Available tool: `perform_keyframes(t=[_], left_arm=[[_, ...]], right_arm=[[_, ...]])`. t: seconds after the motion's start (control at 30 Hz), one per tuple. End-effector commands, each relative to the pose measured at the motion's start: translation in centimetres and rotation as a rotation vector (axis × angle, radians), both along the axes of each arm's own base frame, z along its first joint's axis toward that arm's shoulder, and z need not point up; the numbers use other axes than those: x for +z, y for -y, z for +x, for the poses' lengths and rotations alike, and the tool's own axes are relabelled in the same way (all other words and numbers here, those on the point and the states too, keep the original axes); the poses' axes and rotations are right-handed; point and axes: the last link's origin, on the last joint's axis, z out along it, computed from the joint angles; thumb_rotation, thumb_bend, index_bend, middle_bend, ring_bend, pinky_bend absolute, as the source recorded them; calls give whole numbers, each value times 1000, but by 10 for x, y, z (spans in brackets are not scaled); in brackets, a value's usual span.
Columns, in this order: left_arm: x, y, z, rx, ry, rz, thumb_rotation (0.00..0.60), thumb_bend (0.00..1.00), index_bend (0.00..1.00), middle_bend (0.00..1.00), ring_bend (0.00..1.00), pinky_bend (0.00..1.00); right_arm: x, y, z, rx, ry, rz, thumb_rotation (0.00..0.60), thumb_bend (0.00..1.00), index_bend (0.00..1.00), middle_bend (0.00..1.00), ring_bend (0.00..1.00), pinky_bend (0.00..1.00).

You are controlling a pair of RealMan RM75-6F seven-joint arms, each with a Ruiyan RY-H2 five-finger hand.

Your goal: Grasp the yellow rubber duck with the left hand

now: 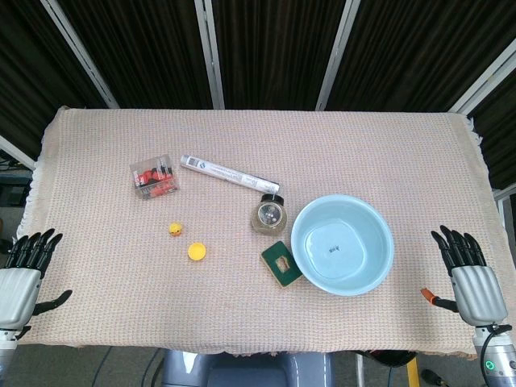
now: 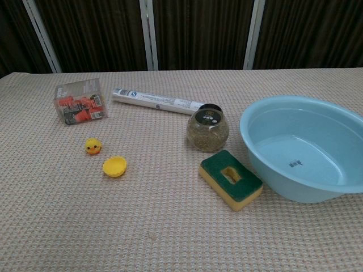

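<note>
I am holding my left hand with fingers apart and nothing in them at the table's left edge near the front corner, and I judge the best line is rightward and a little back, coming down over the duck and pinching low so it does not squirt away. The duck is sitting left of centre toward the front, with open cloth on the hand's side, the cap just beside it and the box behind; my right hand is resting apart at the right edge.

Yellow duck, pale blue basin, beige woven tablecloth
</note>
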Motion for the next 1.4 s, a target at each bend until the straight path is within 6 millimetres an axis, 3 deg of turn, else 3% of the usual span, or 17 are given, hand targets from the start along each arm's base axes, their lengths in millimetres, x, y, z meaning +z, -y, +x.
perform_keyframes(t=[0.03,0.73,0.97,1.03,1.13,1.4], left_arm=[[0,0,0,-1,0,-1,600,152,0,0,0,0],[-2,-2,1,4,0,-15,600,152,0,0,0,0],[-2,-19,10,-7,-2,-6,600,153,0,17,25,35],[-2,-31,15,-20,-20,-1,600,153,0,120,136,126],[-8,-56,25,-21,-36,-3,600,167,64,383,373,299],[-39,-113,63,-4,-42,-69,600,180,268,699,620,487]], right_arm=[[0,0,0,1,-1,1,600,48,24,0,0,31],[0,-1,0,-3,0,5,600,48,24,0,0,31],[-1,-2,0,-3,5,12,600,48,24,0,0,31],[-1,-2,1,0,5,15,600,49,24,0,0,31],[-1,-1,1,3,6,15,600,48,24,0,0,31],[-1,-1,0,-2,13,21,600,48,24,0,0,31]])
